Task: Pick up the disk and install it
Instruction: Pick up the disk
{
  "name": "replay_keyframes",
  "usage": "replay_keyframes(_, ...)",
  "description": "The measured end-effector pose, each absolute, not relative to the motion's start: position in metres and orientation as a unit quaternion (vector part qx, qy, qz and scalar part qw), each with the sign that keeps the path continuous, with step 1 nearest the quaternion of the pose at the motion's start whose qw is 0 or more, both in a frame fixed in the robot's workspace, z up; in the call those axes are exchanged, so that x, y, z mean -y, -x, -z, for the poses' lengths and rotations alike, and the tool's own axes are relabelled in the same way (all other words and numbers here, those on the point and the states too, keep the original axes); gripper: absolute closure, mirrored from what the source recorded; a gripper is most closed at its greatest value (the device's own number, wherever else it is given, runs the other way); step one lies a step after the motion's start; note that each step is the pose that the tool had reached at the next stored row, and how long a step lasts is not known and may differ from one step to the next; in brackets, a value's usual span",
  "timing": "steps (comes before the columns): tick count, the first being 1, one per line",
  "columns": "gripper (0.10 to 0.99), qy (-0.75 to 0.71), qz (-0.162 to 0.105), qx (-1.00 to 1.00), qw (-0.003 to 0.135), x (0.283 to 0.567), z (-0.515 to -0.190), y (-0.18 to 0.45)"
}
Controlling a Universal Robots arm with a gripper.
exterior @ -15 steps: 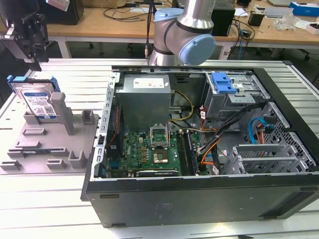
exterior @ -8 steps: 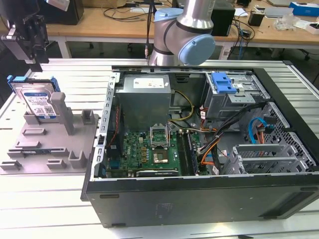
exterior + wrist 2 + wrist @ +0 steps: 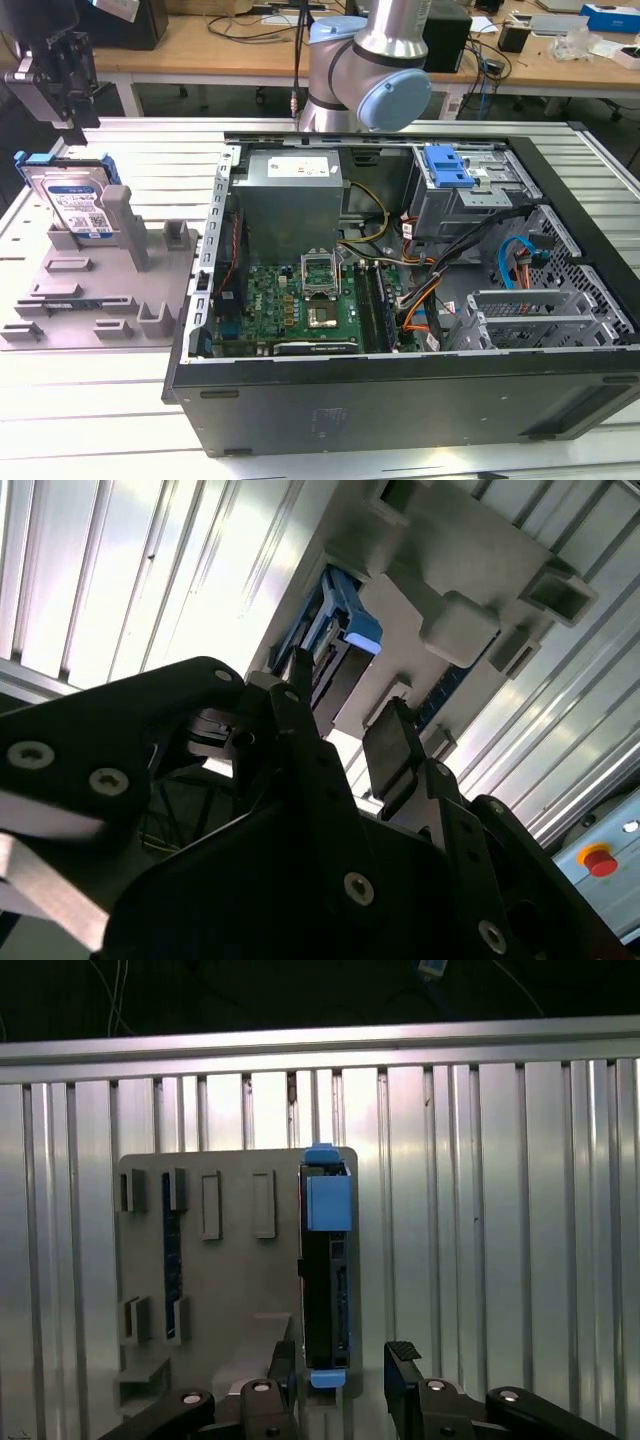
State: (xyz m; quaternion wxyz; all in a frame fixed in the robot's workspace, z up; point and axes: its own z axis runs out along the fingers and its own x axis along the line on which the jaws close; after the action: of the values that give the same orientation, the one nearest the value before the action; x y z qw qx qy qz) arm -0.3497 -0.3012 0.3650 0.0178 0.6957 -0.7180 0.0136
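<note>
The disk [image 3: 75,200] stands on edge in the grey fixture tray [image 3: 100,310] at the exterior view's left, a silver drive with a white-and-blue label in a blue carrier. My gripper [image 3: 68,112] hangs a short way above it and does not touch it. In the first wrist view the disk [image 3: 325,1270] is seen edge-on, with my gripper [image 3: 343,1365] open and one dark finger [image 3: 403,1358] on each side of the disk's line. The second wrist view has the same open gripper [image 3: 345,735] with the disk's blue carrier [image 3: 352,628] beyond the fingertips.
An open computer case [image 3: 400,300] fills the middle and right of the ribbed metal table [image 3: 90,420], with a motherboard [image 3: 300,305], cables and a blue drive bay latch [image 3: 447,166] inside. The arm's base [image 3: 370,70] stands behind the case. A red button [image 3: 598,860] sits at the table's edge.
</note>
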Motion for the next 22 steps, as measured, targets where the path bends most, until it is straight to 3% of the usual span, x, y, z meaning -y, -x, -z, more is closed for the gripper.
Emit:
replay_keyframes(11,0.604,-0.696,-0.003,0.718,0.007,0.301,-0.363,0.372)
replay_keyframes(22,0.604,-0.696,0.000,0.718,0.004,0.301,-0.358,0.395)
